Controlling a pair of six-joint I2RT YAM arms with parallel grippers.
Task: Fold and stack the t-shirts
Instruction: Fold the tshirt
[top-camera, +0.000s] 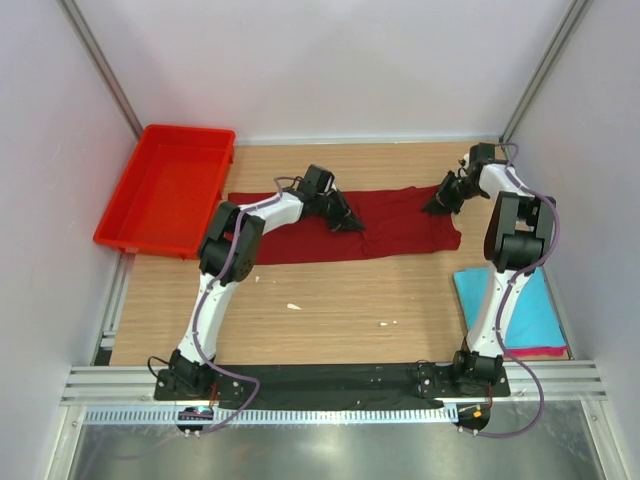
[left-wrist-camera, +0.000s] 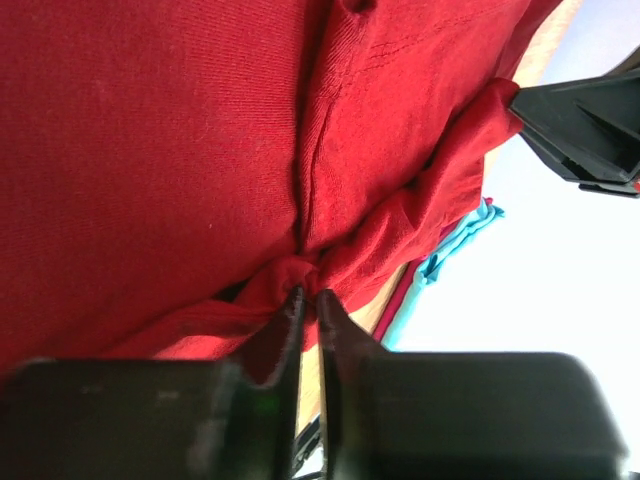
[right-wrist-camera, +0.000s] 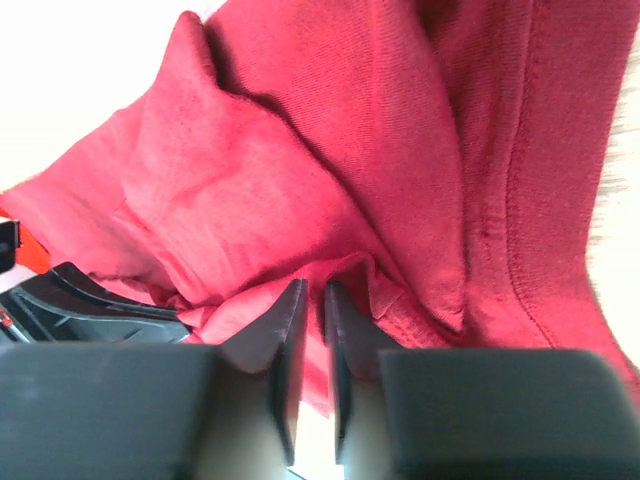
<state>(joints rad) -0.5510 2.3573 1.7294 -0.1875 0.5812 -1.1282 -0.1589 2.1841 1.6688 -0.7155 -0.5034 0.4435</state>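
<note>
Where it lies spread across the far surface (top-camera: 330, 300), maroon t-shirt (top-camera: 400, 232): left claw (left-wrist-camera: 311, 296) pinches a bunched middle fold and right claw (right-wrist-camera: 314, 288) grips the right-end edge, both pinches legible only in wrist views. Turquoise t-shirt (top-camera: 530, 305), folded on pink t-shirt (top-camera: 540, 352), near right. Red tray (top-camera: 122, 182), far left.

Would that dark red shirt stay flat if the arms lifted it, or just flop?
Probably flop: the red shirt bunches into soft folds where the left gripper and right gripper pinch it. It looks thin and light, so it should lift easily. The unheld middle would likely sag.
</note>
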